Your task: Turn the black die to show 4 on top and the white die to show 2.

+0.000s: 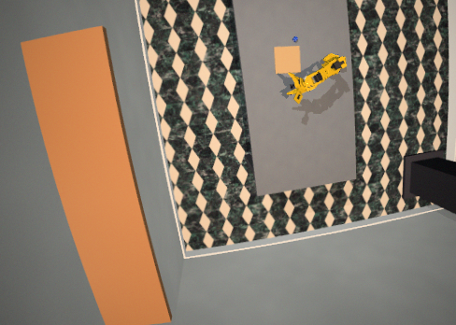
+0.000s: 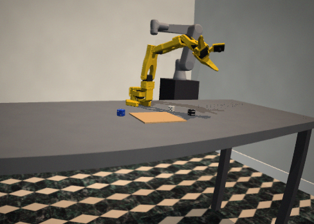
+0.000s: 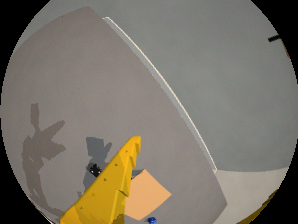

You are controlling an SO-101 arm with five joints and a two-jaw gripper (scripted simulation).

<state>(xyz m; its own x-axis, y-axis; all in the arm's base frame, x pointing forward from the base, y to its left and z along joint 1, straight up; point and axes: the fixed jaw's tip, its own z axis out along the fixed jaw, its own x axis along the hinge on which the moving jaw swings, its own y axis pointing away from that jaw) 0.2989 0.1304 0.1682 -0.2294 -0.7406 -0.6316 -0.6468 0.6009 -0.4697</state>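
Note:
The orange mat lies flat on the grey table. The blue die sits on the table just left of the mat. The white die and the black die sit on the table beyond the mat's far right edge, off the mat. Their top faces are too small to read. My gripper is open and empty, raised high above the black die. In the wrist view one yellow jaw hides the white die.
The arm's base stands on the table behind the mat. A grey robot on a black pedestal stands behind the table. The table's right edge is well away from the black die.

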